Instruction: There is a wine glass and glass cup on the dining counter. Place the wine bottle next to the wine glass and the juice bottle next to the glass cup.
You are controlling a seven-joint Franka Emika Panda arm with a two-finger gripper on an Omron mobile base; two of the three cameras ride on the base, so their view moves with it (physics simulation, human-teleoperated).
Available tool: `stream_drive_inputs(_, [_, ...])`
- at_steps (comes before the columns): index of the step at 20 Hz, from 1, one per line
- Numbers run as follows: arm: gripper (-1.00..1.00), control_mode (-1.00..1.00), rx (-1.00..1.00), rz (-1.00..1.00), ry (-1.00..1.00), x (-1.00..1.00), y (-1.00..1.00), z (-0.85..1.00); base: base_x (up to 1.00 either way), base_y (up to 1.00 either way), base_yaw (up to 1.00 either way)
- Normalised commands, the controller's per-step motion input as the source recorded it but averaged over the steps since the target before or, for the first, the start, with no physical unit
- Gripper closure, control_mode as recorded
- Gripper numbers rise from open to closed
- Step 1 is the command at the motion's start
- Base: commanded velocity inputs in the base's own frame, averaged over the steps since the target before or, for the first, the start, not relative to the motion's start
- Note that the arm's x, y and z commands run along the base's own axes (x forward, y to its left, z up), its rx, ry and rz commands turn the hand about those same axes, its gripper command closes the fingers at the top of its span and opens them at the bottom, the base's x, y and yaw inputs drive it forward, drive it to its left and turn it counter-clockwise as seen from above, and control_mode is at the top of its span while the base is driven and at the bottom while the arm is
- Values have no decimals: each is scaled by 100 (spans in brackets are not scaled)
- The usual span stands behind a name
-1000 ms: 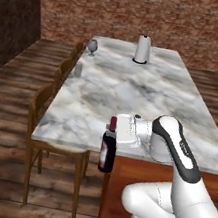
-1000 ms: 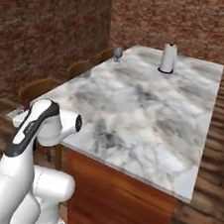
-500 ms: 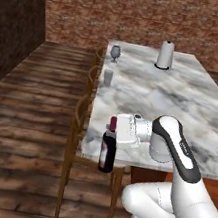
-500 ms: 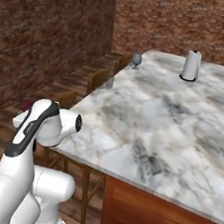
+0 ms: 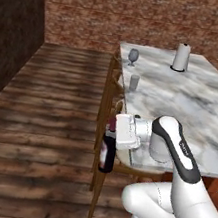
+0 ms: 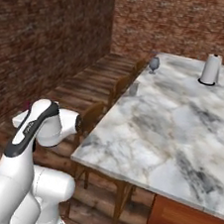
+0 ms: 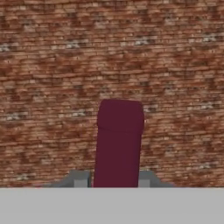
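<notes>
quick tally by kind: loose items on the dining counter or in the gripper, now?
wine glass: 1
glass cup: 1
paper towel roll: 1
wine bottle: 1, held in the gripper, off the dining counter
Total: 4

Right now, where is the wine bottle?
Left base view: the wine bottle hangs in the gripper, off the dining counter's near left corner, above the wood floor.
</notes>
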Motion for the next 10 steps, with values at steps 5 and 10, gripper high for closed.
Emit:
stream_drive_inputs(5, [100,100,0,0,0,0,0,0,46,67,-25])
stream_drive_inputs(10, [100,100,0,0,0,0,0,0,54,55,-34])
